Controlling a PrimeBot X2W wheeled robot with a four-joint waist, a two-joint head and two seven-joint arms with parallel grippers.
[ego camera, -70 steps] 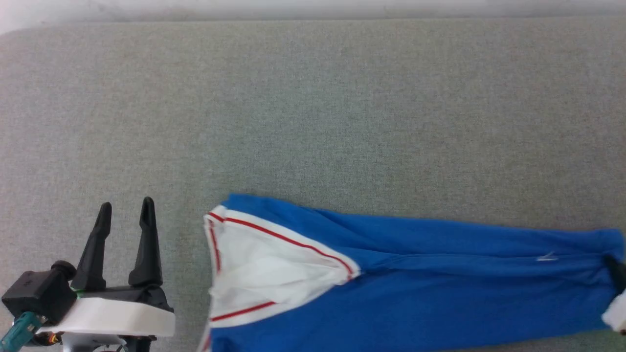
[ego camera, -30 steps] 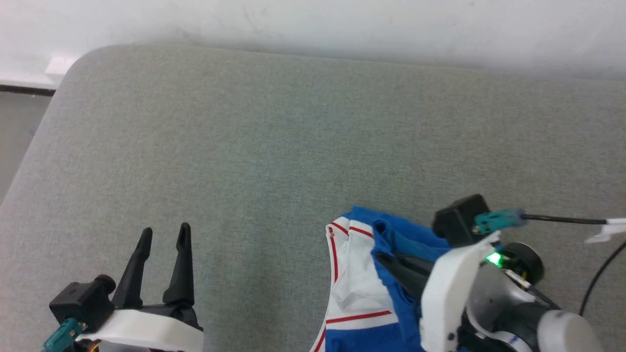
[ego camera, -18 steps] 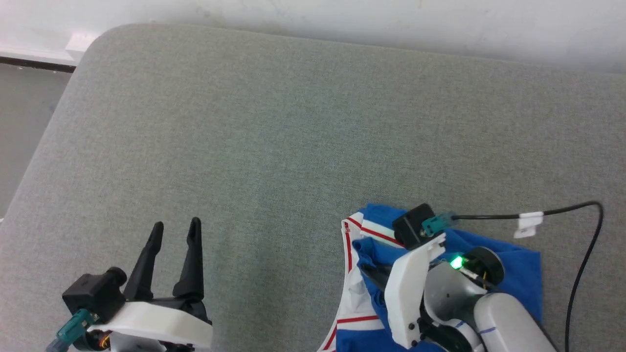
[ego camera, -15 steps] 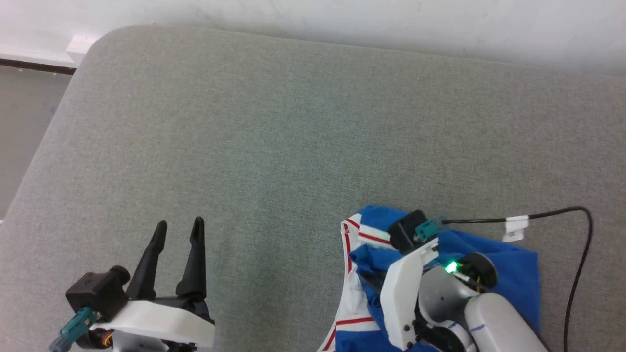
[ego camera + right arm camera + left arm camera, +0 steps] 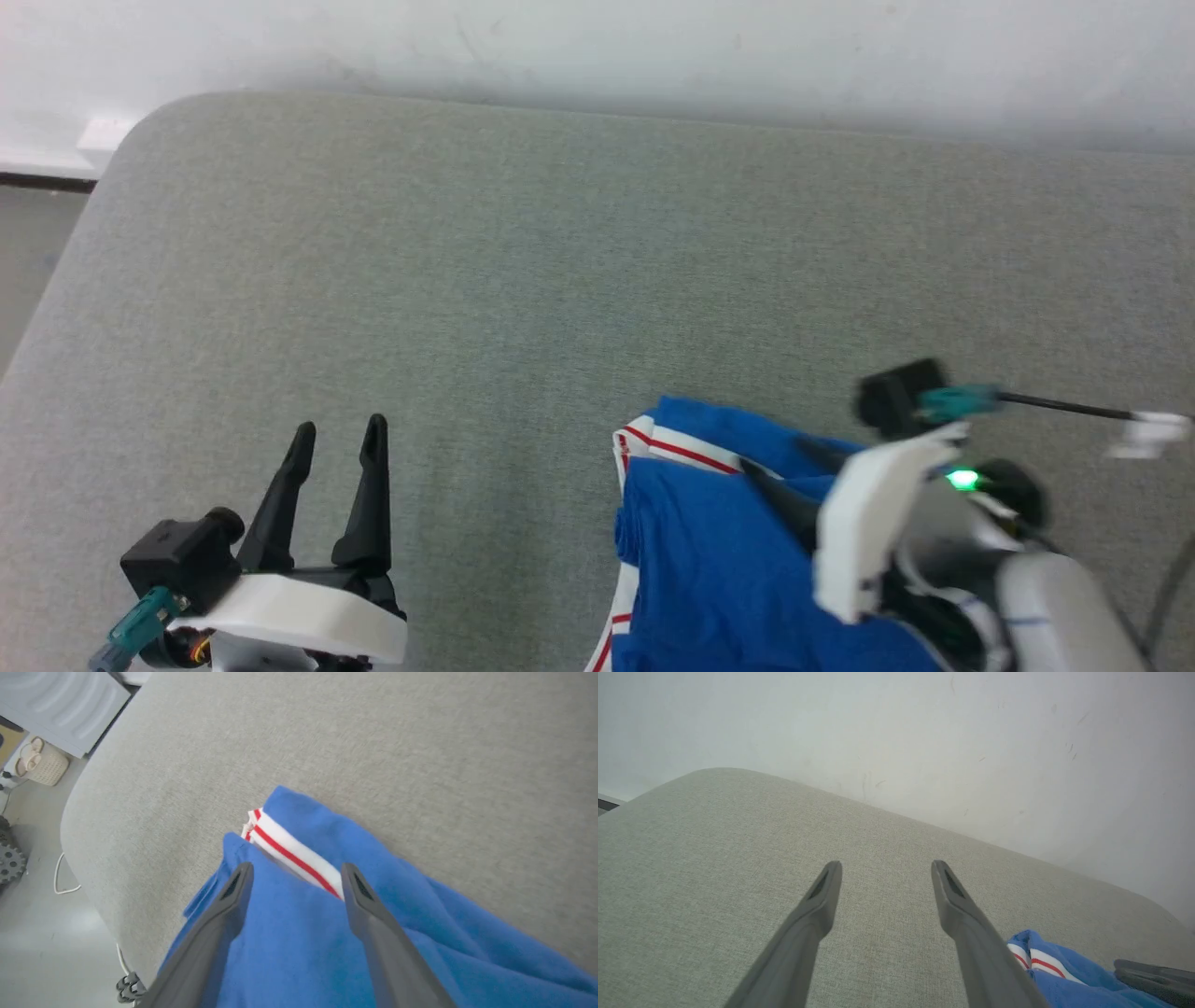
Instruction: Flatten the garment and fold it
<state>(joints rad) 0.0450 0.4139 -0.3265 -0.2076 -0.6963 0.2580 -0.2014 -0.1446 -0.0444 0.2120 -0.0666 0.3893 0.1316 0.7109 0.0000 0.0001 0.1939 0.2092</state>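
The royal-blue garment (image 5: 709,569) lies bunched at the near right of the grey padded table (image 5: 523,280). A blue layer is folded over it, and red-and-white striped trim (image 5: 686,448) peeks out at its far-left edge. My right gripper (image 5: 775,462) hovers open just over that fold; in the right wrist view its fingers straddle the trim (image 5: 292,856) above the garment (image 5: 299,952), gripping nothing. My left gripper (image 5: 338,431) stands open over bare table at the lower left, well apart from the garment (image 5: 1064,980). The lettering is hidden.
The table's rounded left corner (image 5: 140,121) drops to the floor, and a white wall (image 5: 597,37) runs behind. A black cable (image 5: 1055,403) trails from my right wrist. Beyond the table edge are a woven basket (image 5: 39,763), a white cabinet (image 5: 70,704) and floor cables (image 5: 63,877).
My right gripper carried the garment's blue end leftward over the white sleeve, then let go and drew back right. The blue layer now covers the sleeve. The camera has shifted; the left gripper stays open.
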